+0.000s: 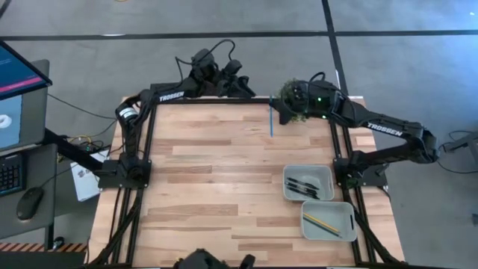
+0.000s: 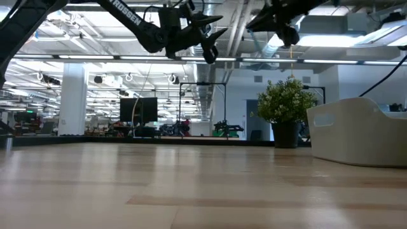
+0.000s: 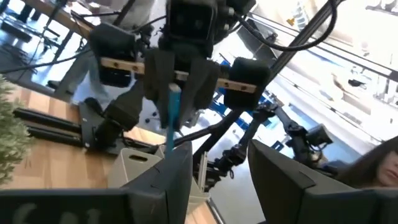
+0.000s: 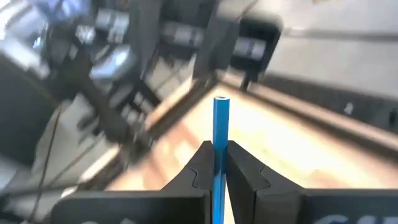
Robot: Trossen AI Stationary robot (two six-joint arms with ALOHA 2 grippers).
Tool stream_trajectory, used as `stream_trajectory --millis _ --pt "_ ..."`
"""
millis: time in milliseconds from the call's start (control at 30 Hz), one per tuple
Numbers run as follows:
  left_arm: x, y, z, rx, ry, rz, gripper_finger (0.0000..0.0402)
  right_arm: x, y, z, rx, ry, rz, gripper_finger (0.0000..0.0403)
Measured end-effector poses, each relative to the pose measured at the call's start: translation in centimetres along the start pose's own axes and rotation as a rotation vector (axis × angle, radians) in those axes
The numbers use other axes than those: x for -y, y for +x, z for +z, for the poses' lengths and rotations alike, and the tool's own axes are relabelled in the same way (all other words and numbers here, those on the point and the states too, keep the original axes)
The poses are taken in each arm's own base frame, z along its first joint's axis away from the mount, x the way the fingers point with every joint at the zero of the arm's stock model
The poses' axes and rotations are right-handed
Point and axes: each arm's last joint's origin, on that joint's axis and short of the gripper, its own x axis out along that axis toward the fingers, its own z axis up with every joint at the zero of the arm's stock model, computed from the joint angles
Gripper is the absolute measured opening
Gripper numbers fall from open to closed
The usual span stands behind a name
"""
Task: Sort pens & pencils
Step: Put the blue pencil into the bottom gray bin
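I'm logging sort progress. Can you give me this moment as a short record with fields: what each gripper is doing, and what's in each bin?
right gripper: shut on blue pencil, at the table's far edge
left gripper: open, raised at the far edge, facing the right gripper
near bin: yellow pencil
far bin: black pens
table: no loose pens or pencils visible

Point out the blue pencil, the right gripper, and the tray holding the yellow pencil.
blue pencil [image 4: 220, 134]: right wrist view, shaft above the fingers.
right gripper [image 4: 219, 163]: right wrist view, between the fingertips, shut on the pencil.
tray with yellow pencil [image 1: 348, 211]: high view, bare floor by the rim.
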Motion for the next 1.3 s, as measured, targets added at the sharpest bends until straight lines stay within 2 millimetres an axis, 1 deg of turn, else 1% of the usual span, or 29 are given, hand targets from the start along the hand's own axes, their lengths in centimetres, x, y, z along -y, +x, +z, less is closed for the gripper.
stream_trajectory --millis 133,267,500,600,667,800,933,1100,1300 --pt "-0.2 -1.0 0.2 0.003 -0.005 0.012 0.0146 -0.2 -1.9 -1.3 -0.169 0.019 0.04 0.0043" --pt "-0.5 -1.3 0.2 0.01 -0.026 0.029 0.0146 -0.9 -4.5 -2.7 -0.334 0.056 0.089 0.0043" --pt "-0.2 -0.3 -0.1 -0.01 -0.029 0.005 0.0146 -2.6 -8.5 -5.1 -0.543 0.131 0.138 0.0043" --pt "0.0 0.6 -0.3 -0.02 -0.071 -0.01 0.0146 -3.2 -9.7 -6.1 -0.63 0.147 0.15 0.0043" --pt "0.3 1.5 -0.5 -0.014 -0.076 -0.013 0.0146 -3.7 -10.4 -6.8 -0.692 0.15 0.156 0.0043" --pt "1.8 3.5 -0.6 0.018 -0.066 -0.013 0.0146 -4.5 -11.7 -8.3 -0.829 0.142 0.158 0.0043" --pt "3.1 5.0 -0.9 0.034 -0.063 -0.009 0.0146 -5.6 -12.9 -9.6 -0.929 0.115 0.185 0.0043" --pt "4.4 6.6 -2.1 0.069 -0.095 0.04 0.0146 -6.9 -14.2 -11.4 -0.983 0.073 0.194 0.0043" --pt "5.3 8.6 -4.3 0.038 -0.111 0.186 0.0146 -6.9 -15.3 -14.8 -1.035 0.001 0.142 0.0043"
